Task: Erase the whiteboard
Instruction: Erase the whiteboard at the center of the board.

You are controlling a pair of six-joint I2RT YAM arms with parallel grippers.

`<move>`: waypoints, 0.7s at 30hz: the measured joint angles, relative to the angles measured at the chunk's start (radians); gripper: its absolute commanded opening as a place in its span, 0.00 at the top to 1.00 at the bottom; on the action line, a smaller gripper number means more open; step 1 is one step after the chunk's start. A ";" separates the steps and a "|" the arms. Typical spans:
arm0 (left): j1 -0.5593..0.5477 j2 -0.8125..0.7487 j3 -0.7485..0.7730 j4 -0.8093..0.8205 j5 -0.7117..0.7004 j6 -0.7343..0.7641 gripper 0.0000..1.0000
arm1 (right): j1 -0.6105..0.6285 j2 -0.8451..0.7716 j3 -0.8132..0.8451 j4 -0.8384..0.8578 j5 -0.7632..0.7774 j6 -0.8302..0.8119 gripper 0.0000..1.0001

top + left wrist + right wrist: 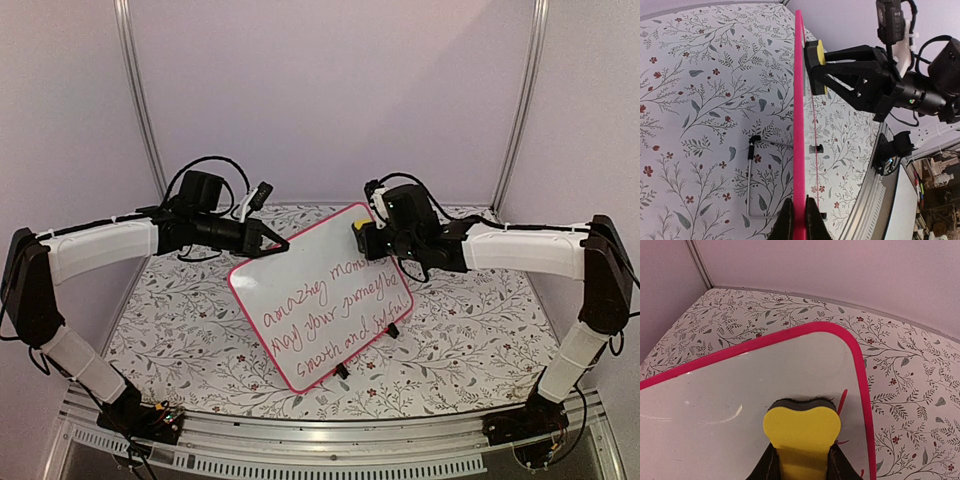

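Yellow eraser (802, 427) gripped in right fingers (766, 467) by whiteboard (310, 300) reading "May your journey be smooth and joyful!"; left fingers (786, 222) pinch its frame.

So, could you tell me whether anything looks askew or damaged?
The whiteboard sits skewed diagonally on the table, its frame pinched by the left gripper, the right gripper holding a yellow eraser at its corner. Nothing looks damaged.

Floral-patterned table (470, 340), whiteboard (300, 300) standing tilted on it, 2 black clip feet (393, 330).
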 measured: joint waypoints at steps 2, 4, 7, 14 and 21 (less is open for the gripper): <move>0.000 0.000 0.000 0.000 0.000 0.000 1.00 | -0.002 0.000 0.000 0.000 -0.006 0.001 0.74; 0.000 0.000 0.000 0.000 0.000 0.000 1.00 | -0.002 0.000 -0.001 0.001 -0.008 0.004 0.74; 0.000 0.000 0.000 0.000 -0.001 0.000 1.00 | -0.003 -0.002 -0.019 0.026 -0.009 0.010 0.74; 0.000 0.000 0.000 0.000 -0.001 -0.002 1.00 | -0.005 -0.029 -0.094 0.072 -0.010 0.027 0.74; 0.000 0.000 0.000 0.000 0.000 -0.001 1.00 | -0.007 -0.048 -0.129 0.074 -0.013 0.038 0.75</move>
